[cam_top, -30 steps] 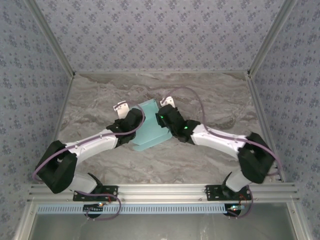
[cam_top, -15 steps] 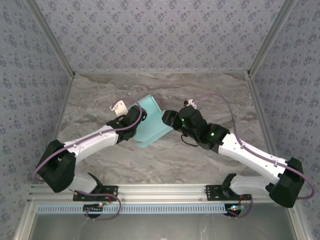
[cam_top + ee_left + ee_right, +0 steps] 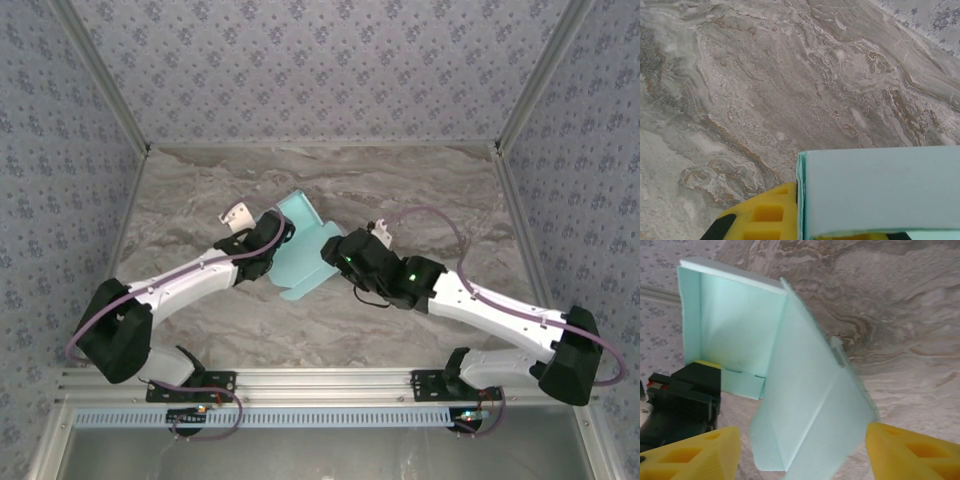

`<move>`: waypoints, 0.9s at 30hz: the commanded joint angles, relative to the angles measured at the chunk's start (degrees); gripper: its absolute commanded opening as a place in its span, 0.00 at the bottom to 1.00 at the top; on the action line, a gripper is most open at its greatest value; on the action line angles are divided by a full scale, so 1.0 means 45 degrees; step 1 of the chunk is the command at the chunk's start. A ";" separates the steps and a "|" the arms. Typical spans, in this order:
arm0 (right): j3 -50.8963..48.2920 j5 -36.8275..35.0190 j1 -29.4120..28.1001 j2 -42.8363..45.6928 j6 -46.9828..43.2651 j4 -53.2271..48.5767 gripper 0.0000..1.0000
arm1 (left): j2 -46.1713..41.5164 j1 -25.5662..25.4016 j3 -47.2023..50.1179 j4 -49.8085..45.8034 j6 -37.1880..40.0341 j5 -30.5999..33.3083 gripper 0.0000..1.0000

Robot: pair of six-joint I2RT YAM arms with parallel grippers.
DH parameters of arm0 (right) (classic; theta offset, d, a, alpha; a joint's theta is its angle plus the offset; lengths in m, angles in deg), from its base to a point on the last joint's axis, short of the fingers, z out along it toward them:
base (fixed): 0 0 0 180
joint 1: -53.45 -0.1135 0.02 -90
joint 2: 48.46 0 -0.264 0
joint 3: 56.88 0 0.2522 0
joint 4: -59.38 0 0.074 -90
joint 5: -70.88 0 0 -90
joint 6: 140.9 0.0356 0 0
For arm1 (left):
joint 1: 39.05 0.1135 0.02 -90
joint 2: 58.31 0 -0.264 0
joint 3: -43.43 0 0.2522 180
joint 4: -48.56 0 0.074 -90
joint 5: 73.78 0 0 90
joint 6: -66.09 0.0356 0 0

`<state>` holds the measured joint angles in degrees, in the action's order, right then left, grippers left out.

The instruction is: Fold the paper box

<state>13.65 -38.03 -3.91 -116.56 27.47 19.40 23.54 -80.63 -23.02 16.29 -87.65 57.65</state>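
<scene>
Aqua paper box [image 3: 305, 250] in left gripper [image 3: 275, 235], hollow interior toward right wrist

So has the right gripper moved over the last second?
Yes. Seen from above, the right gripper has pulled back from the table's far edge toward the near rail.
</scene>
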 commanded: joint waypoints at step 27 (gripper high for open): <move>0.0676 -0.1926 -0.0552 -0.1274 -0.0544 -0.0741 0.11 | -0.0515 0.0042 -0.0024 0.0318 -0.1423 -0.1574 0.25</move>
<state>14.24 -42.49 -7.26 -121.87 28.93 20.69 24.02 -80.65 -23.94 15.96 -92.90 52.60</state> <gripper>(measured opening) 0.113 0.199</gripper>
